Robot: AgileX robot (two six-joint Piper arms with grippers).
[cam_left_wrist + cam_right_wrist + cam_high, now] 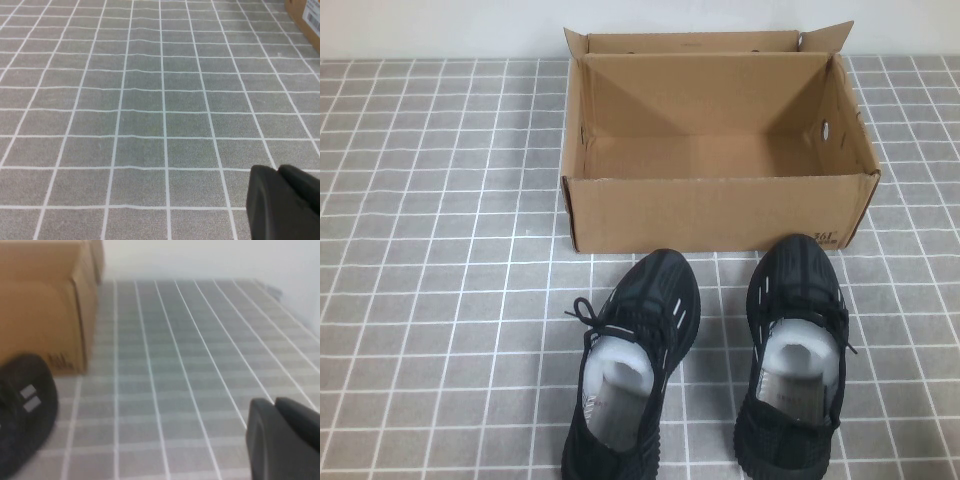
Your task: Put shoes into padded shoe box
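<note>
Box: shoe box (718, 205), brown cardboard, flaps up, open top, empty inside; sits toward the far edge of the counter (430, 250), long side facing the near edge.
Left shoe: black knit sneaker (632, 370), near edge, about mid-counter; toe points at box front wall, heel hanging toward the near edge, turned slightly.
Right shoe: second sneaker (793, 350), beside the first toward the right edge, well apart from it; toe just short of box's near-right corner w/ the small print.
Left gripper: (286, 202) only a dark tip shows in left wrist view, over bare tiles, box corner far off; open or closed: cannot tell.
Right gripper: (282, 437) dark tip in right wrist view, over tiles beside right shoe's toe (22, 407); state: cannot tell. Neither arm appears in high view.
Stage (est.): start; both shoes out, nothing gripped.
Technique (est.): approx. one shoe per arm; grip at collar/heel rim where lining gives an edge, avoid loose laces; lift clear of front wall before moving in; lay shoes lengthwise, side by side.
Risk (est.): toe catching the front wall and shoving the box.
</note>
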